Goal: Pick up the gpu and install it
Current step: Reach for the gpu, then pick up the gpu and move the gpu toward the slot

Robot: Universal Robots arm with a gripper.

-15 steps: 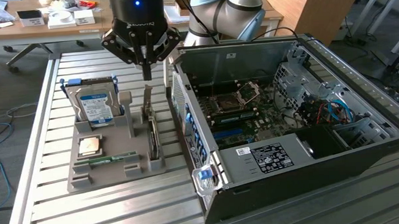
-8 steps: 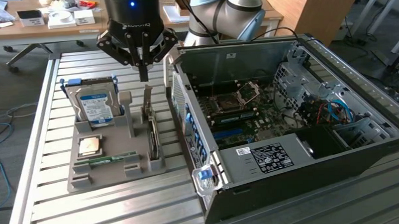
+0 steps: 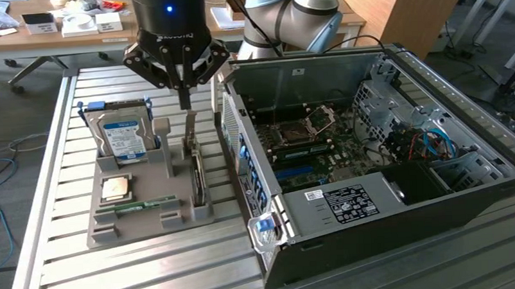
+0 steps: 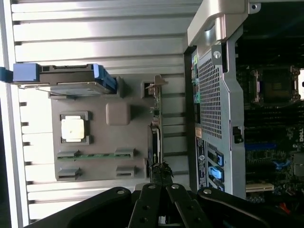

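Note:
The gpu (image 3: 195, 172) is a thin dark card standing on edge in a slot of the grey holder (image 3: 106, 230), with its metal bracket at the far end. In the wrist view the gpu (image 4: 156, 133) runs as a narrow strip along the holder's (image 4: 99, 164) side nearest the computer case. My gripper (image 3: 184, 101) hangs just above the card's far end with its fingers pressed together and nothing visibly between them. In the wrist view, the gripper (image 4: 160, 185) points at the card's end; whether it touches cannot be told.
The open computer case (image 3: 370, 179) lies at the exterior view's right, motherboard (image 3: 309, 143) exposed. In the holder stand a hard drive (image 3: 124, 136), a CPU (image 3: 115, 187) and a green memory stick (image 3: 148, 205). Slatted metal table (image 3: 159, 270) underneath; desks behind.

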